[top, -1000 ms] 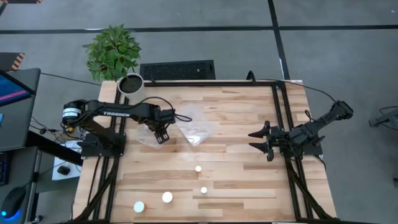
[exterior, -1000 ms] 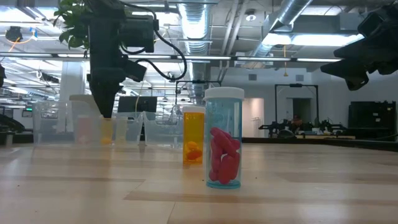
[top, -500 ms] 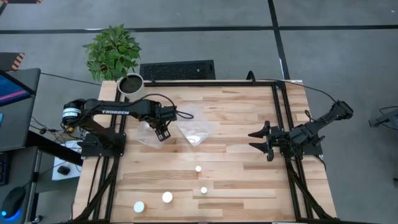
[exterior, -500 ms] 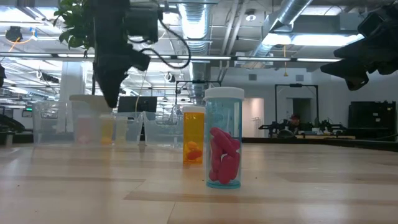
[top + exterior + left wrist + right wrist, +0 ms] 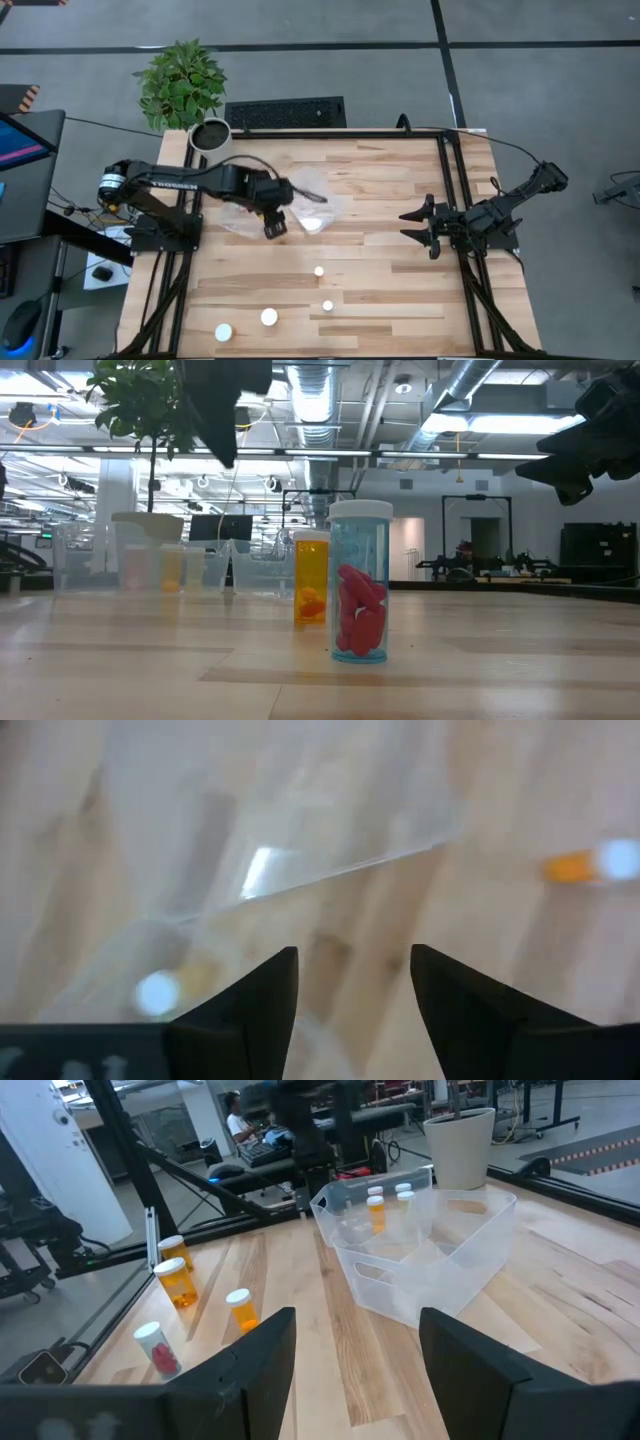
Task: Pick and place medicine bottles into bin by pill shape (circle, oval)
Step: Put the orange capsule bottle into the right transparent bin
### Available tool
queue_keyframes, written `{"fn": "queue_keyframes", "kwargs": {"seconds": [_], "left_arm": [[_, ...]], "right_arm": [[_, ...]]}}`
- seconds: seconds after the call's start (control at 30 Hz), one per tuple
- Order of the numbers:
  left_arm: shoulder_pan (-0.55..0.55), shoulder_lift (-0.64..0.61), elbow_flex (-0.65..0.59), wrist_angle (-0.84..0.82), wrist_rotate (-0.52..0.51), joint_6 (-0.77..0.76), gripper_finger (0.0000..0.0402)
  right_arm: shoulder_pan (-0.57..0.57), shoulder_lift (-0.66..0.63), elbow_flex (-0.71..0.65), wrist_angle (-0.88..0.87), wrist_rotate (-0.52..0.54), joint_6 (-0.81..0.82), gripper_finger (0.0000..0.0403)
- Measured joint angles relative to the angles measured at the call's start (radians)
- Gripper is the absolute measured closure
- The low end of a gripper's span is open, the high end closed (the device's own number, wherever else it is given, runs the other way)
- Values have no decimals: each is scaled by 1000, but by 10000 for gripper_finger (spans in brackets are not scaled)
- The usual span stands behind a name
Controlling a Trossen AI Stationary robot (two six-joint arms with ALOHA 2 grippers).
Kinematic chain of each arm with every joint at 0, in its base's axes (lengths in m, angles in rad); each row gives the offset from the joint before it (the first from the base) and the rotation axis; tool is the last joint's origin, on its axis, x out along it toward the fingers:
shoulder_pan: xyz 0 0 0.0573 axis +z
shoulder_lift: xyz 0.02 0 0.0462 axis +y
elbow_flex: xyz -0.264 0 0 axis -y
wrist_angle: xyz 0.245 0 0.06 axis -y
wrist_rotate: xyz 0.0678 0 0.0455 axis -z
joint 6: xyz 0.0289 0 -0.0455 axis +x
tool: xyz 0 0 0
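With your left gripper open and empty, grab the light, slick, tippy bottle at five o'clock below its cap.

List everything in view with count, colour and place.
Table: one, light wood, centre.
Clear bins: two, transparent, far-left part of the table.
Loose medicine bottles: four, white caps, three orange and one holding red pills, standing on the near part of the table.
Bottles in one bin: at least three, white caps, one clearly orange.
Plant: one, green, in a white pot, by the far-left corner.
Dark grille: one, black, beyond the far edge.
Left gripper: black, open, over the bins' near side.
Right gripper: black, open, waiting at the table's right edge.
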Motion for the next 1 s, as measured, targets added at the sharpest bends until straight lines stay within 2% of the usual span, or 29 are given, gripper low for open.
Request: {"fn": "queue_keyframes", "kwargs": {"seconds": [0.33,0.53,0.67,0.87,1.0], "left_arm": [[-315,0,-2,102,20,-233,204],[-502,0,-2,210,-107,-406,148],[-596,0,-2,208,-208,-539,114],[-685,6,-2,213,-344,-608,109],[-710,56,-3,222,-348,-617,116]], "right_arm": [[0,0,0,0,0,0,177],[0,0,0,0,0,0,177],[0,0,0,0,0,0,177],[0,0,0,0,0,1,177],[0,0,0,0,0,15,177]]}}
